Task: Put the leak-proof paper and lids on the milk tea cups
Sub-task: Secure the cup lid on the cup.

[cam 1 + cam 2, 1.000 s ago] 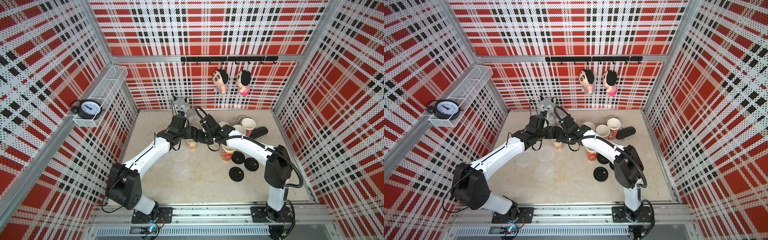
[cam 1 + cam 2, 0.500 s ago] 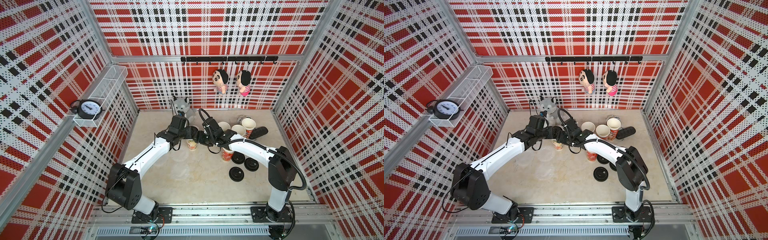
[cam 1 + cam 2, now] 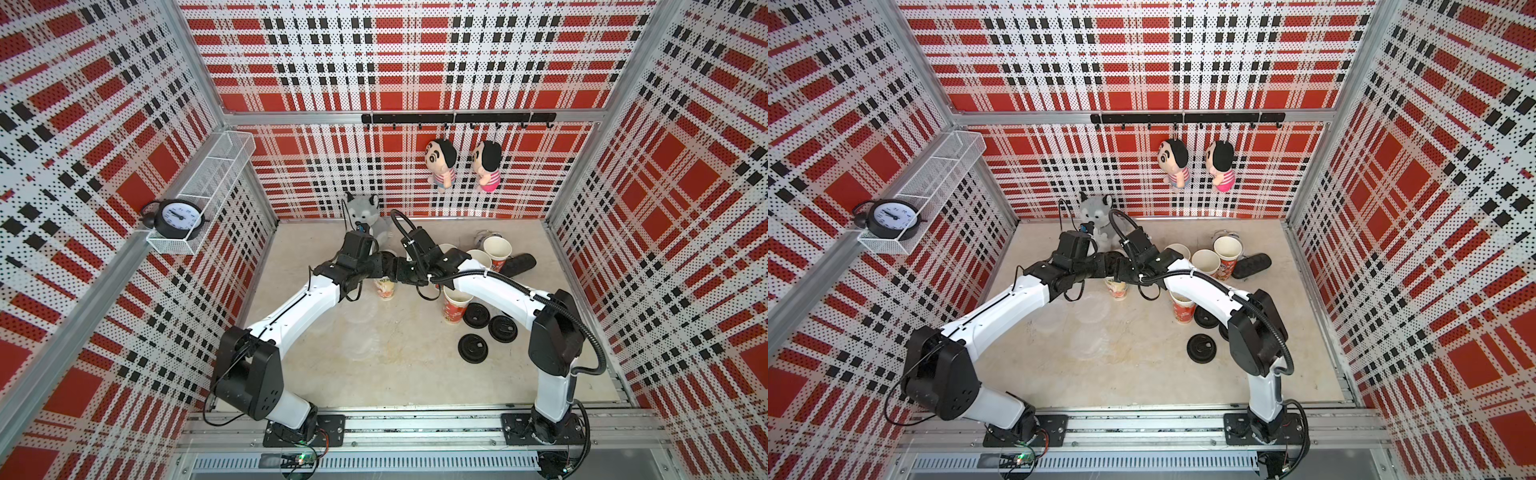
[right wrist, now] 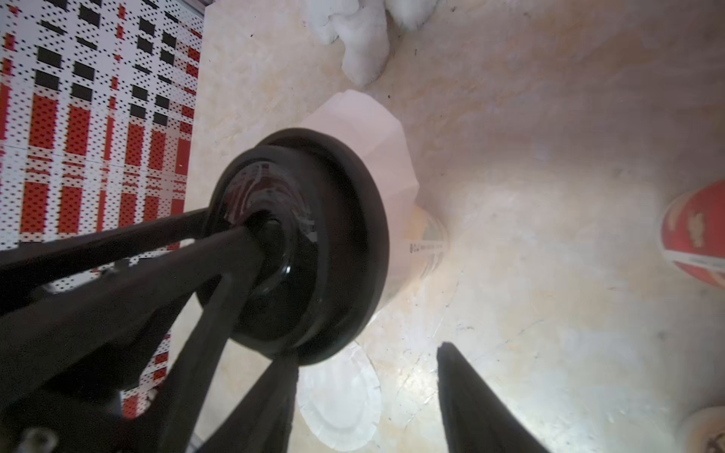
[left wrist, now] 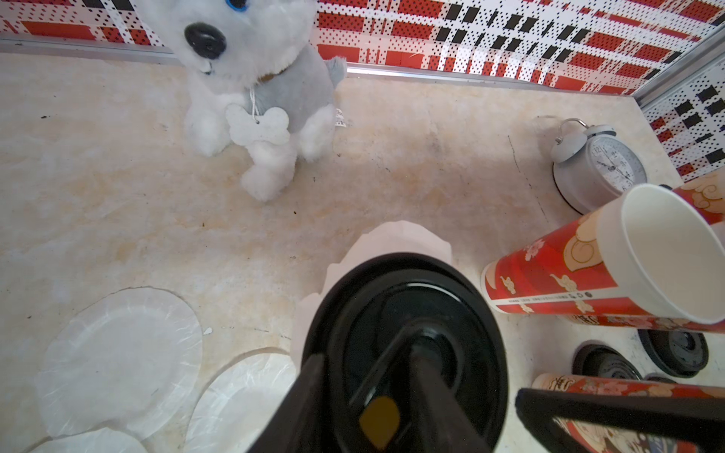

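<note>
Nearest the rail, on the tabletop (image 3: pixel 415 382), loose paper sheets (image 5: pixel 121 353) are seen lying flat, just on the near side of the pale cup (image 3: pixel 385 291). Spare black lids (image 3: pixel 472 347) are scattered to the near right of it. A red cup (image 3: pixel 1183 309) is stood upright just right of the pale cup, apart from it, its mouth uncovered.

On to the pale cup itself: a sheet of leak-proof paper (image 5: pixel 392 243) is laid over its mouth, the crinkled edge folded down around the wall, and a black lid (image 5: pixel 451 298) is seated on top. The left gripper (image 5: pixel 368 345) is closed partway on that lid, with one finger set at the rim and the other in the centre hollow. The right gripper (image 4: pixel 367 353) is spread: one tip is touching the lid's rim, the other is held clear over the tabletop, and nothing is pinched. A thin line of print is carried on the pale cup's wall, too small to be read.

Beyond and right of the pale cup, three more cups (image 3: pixel 1205 262) are grouped, all uncovered. One is banded with tiny print near its base, also unreadable. A black oblong object (image 3: pixel 1250 266) is laid beside them. A grey alarm clock (image 5: pixel 600 168) is set behind them, and the "12" on its dial can just be made out. Straight beyond the pale cup, a husky plush (image 3: pixel 365 210) is sat by the back wall.
</note>
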Robot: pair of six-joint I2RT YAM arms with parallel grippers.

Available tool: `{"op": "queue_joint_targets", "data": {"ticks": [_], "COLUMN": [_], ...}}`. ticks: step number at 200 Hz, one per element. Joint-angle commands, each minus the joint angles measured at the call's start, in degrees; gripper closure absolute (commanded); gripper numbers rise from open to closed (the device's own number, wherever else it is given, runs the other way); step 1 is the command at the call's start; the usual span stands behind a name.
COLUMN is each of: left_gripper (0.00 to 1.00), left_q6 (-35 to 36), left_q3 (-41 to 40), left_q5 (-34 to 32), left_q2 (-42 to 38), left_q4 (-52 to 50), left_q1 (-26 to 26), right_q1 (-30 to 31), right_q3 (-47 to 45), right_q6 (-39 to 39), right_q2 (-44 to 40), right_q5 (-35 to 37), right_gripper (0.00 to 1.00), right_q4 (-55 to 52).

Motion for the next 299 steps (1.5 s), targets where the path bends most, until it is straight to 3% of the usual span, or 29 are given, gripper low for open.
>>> {"op": "queue_joint_targets", "data": {"ticks": [1, 94, 231, 299], "left_gripper": [0.61, 0.60, 0.50, 0.51], "left_q6": [0.61, 1.28, 3.16, 3.30], "left_q3": [-1.10, 7.22, 20.44, 19.29], "left_q5": [2.96, 3.53, -0.46, -0.94], "left_q2": [3.20, 4.44, 5.86, 3.10], "left_q4": [-11.18, -13.44, -18.66, -19.82], "left_q1": [-0.61, -0.83, 0.51, 1.98], "right_q1": [-1.40, -2.35, -2.48, -2.75], "right_q3": [4.00, -3.41, -6.40, -4.77], "right_q6": [-4.05, -3.03, -2.93, -4.15], "right_q2": [-0.58, -8.80, -10.28, -10.05], "right_q5": [4.14, 4.97, 4.27, 3.53], "right_gripper": [0.40, 0.39, 0.38, 0.39], "right_q4": [-0.77, 0.24, 1.33, 0.46]}}
